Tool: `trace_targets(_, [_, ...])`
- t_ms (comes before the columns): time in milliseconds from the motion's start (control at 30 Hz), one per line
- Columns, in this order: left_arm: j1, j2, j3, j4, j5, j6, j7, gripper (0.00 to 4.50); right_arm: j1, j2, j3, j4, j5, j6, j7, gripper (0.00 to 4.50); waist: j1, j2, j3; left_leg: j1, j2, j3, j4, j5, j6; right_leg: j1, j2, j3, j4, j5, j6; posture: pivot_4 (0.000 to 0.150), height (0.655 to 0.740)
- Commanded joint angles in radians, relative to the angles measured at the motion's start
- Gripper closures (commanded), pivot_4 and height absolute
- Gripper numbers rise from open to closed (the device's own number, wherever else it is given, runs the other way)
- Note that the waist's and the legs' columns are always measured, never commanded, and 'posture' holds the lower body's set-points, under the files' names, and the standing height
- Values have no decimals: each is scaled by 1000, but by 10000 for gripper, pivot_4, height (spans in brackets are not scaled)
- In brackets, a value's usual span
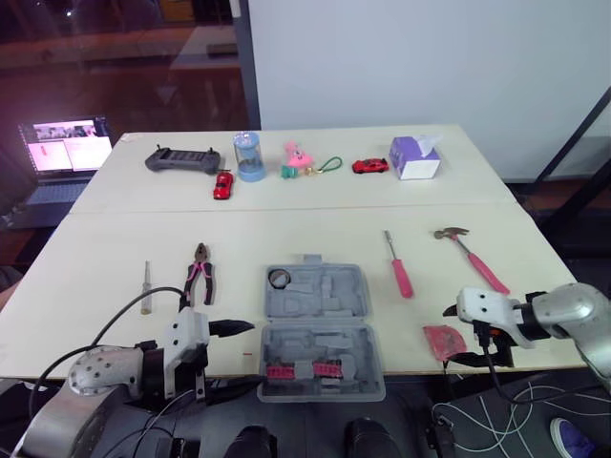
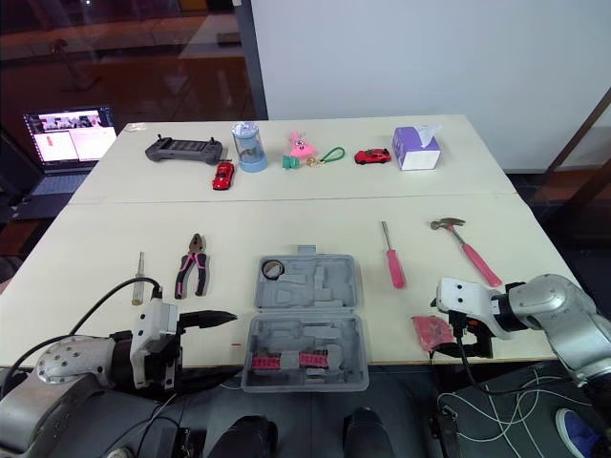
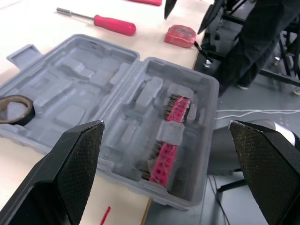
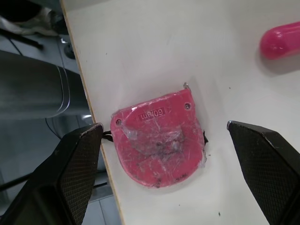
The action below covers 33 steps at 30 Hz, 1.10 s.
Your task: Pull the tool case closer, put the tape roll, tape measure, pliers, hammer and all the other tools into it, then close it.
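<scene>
The table [image 1: 95,286] carries everything, and both arms reach in from its near edge.

The case [image 1: 320,329] lies open and flat just to the right of the left claw [image 1: 245,354]. Its long axis runs away from the robot, with the hinge crosswise. The near half hangs a little over the table edge.

The left claw is spread wide, holding nothing, with its fingers [image 3: 70,173] aimed across at the near half of the case. The right claw [image 1: 449,336] is also spread wide, and its two fingers stand either side of the tape measure without touching it.

The hammer [image 1: 470,253] lies beyond the right claw on a slant. Its head points away and to the left, and the pink handle runs back toward that claw's wrist.

The pliers [image 1: 200,272] lie beyond the left claw, nose pointing away and handles toward it.

The screwdriver [image 1: 398,267] lies beyond the right claw and to its left. Its shaft points away and its red handle is nearer.

A small driver [image 1: 146,286] lies beyond and left of the left claw, lengthwise front to back, beside the pliers.

The tape measure [image 4: 159,138] sits flat at the very edge of the table, between the right claw's fingers.

The tape roll [image 1: 279,278] rests in the far half of the case, at its left corner, well beyond the left claw.
</scene>
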<state>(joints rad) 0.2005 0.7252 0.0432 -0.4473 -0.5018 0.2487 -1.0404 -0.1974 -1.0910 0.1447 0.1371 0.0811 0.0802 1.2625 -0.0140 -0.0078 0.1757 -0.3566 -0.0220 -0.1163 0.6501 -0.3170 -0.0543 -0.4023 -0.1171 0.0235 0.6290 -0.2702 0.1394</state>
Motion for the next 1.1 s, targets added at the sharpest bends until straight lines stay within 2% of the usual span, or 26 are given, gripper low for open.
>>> trace_targets(33, [10, -8, 12, -39, 7, -20, 20, 0, -42, 17, 32, 82, -62, -111, 13, 143, 0, 0, 0, 0, 0, 0, 0, 0, 0, 0, 0, 0, 0, 0, 0, 1500, 7400])
trace_targets(267, [14, -10, 12, -45, 11, -12, 36, 0, -106, 41, 87, 185, -133, -231, 35, 143, -2, 1, 0, 0, 0, 0, 0, 0, 0, 0, 0, 0, 1, 0, 0, 1500, 7400])
trace_targets(533, [23, -7, 14, -56, 9, -9, 48, 0, -109, 73, 96, 223, -149, -266, 39, 143, -1, 1, 0, 1, 0, 0, 0, 0, -1, 0, 0, 0, 1, 0, 0, 1500, 7400])
trace_targets(700, [24, -4, 17, -56, 10, -7, 47, 0, -112, 86, 90, 229, -148, -278, 37, 15642, -4, 1, 0, 1, 0, 0, 0, 0, -1, 0, 0, 0, 1, 0, 0, 1500, 7400])
trace_targets(933, [18, -1, 17, -50, 11, -3, 46, 0, -117, 96, 79, 175, -125, -234, 45, 15635, -5, 1, 0, 1, 0, 0, 0, 0, -1, 0, 0, 0, 1, 0, 0, 1500, 7400])
trace_targets(1100, [-5, 7, 30, -17, 14, 7, 50, 0, -135, 110, 17, -38, -26, 19, 45, 15635, -2, 3, 1, 1, 0, 0, 0, 0, -1, 0, 0, 0, 2, 0, 0, 1500, 7400])
